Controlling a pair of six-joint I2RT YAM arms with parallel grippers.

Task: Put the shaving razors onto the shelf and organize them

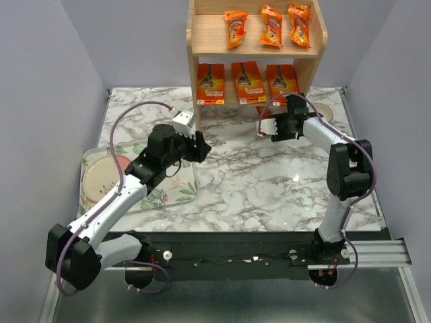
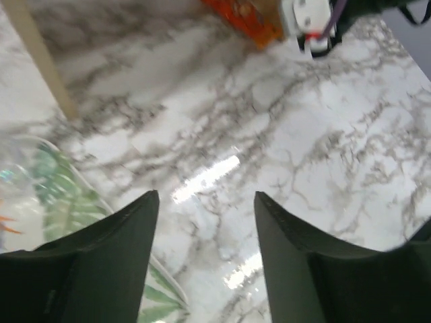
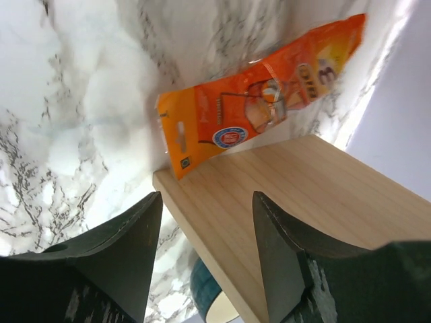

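Observation:
The light-wood shelf [image 1: 209,40] stands at the back of the marble table. Three narrow orange shaving razors packs [image 1: 271,25] lie on its upper tier, and three wide orange cards [image 1: 248,82] stand on the lower tier. Another orange pack [image 3: 256,111] rests against the shelf's wooden edge [image 3: 283,202]; from above it is only an orange corner [image 1: 259,110]. My right gripper [image 1: 266,126] [image 3: 205,195] hovers open and empty just in front of that edge. Left of centre, my left gripper [image 1: 202,145] [image 2: 205,194] is open over bare marble, holding nothing.
A leaf-print tray [image 1: 176,194] with a pink plate [image 1: 101,176] lies at the left, under my left arm. A teal-rimmed dish [image 1: 325,111] sits right of the shelf, behind my right arm. Walls close in on both sides.

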